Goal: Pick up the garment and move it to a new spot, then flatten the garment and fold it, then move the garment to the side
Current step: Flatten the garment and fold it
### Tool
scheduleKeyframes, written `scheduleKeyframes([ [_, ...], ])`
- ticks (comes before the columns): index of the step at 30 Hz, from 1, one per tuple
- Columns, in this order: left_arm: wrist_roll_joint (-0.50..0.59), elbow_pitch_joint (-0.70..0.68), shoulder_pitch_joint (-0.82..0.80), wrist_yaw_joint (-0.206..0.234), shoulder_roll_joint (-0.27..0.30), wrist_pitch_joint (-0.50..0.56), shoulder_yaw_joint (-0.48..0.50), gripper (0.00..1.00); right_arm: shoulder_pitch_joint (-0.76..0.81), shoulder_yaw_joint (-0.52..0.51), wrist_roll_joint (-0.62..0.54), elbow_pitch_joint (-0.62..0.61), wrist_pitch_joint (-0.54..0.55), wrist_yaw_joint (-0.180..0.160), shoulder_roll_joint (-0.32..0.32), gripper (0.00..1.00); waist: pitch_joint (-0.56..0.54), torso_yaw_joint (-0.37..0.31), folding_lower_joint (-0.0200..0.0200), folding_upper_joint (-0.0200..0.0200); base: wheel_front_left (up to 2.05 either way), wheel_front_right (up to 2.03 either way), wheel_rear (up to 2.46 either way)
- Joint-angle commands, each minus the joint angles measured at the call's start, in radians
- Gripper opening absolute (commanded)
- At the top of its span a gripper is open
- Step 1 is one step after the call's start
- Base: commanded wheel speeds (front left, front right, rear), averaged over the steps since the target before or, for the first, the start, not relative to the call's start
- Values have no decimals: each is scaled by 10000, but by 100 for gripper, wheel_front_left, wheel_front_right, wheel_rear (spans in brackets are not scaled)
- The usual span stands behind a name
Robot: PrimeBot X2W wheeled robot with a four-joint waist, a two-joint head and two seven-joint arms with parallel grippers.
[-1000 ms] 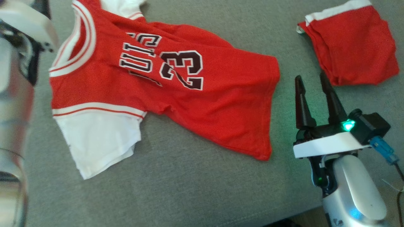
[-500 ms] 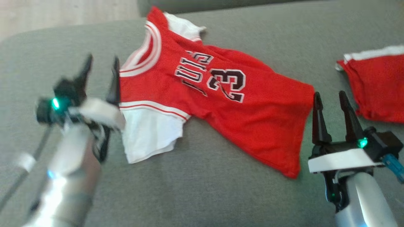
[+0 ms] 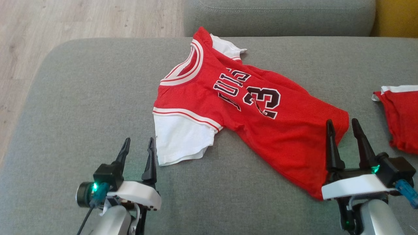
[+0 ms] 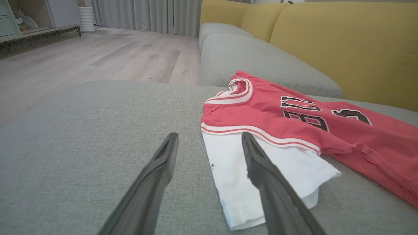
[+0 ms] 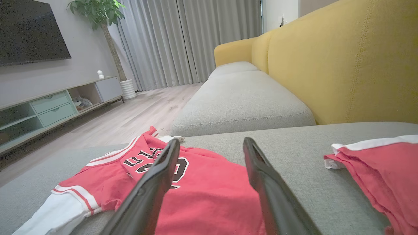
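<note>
Though creased across its lettering, the red jersey (image 3: 287, 143) plainly reads 23.

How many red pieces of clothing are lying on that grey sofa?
2. The red jersey numbered 23 lies in the middle of the cushion; a second red garment lies to its right, cut off by the picture's edge. More may lie unseen.

On inspection, the left gripper (image 3: 139, 139) and right gripper (image 3: 342, 121) each carried two long, dark, tapered fingers (image 3: 332, 150) on a white plate (image 3: 352, 190), with a green indicator lamp (image 3: 375, 169) lit. The forearms (image 3: 380, 218) were silver-grey. The right wrist bore a blue connector (image 3: 405, 193), the left a dark cable (image 3: 85, 221).
</note>
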Motion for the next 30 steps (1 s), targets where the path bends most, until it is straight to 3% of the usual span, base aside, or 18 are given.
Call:
scheduleKeyframes([
  [1,-32,-384,-385,40,107,-109,313,100,-241,260,-48,-308,-109,67,-28,100,7,1,1,0,0,0,0],
  [6,-55,-600,-367,-104,206,279,116,100,-353,353,-40,-252,-109,67,-28,100,86,-99,1,0,0,0,0],
  [10,-219,-463,-277,-236,215,1181,-117,100,-367,352,10,-188,-109,67,-28,100,207,-256,1,0,0,0,0],
  [24,-333,256,-432,461,420,2662,-109,100,-580,383,123,-111,-109,67,-28,100,696,-777,1,0,0,0,0],
  [29,-411,402,-426,376,442,3014,-237,100,-578,367,125,-76,-109,67,-28,100,748,-853,1,0,0,0,0],
  [30,-425,421,-416,340,451,3080,-270,93,-576,366,124,-56,-109,67,-28,100,743,-864,1,0,0,0,0],
])
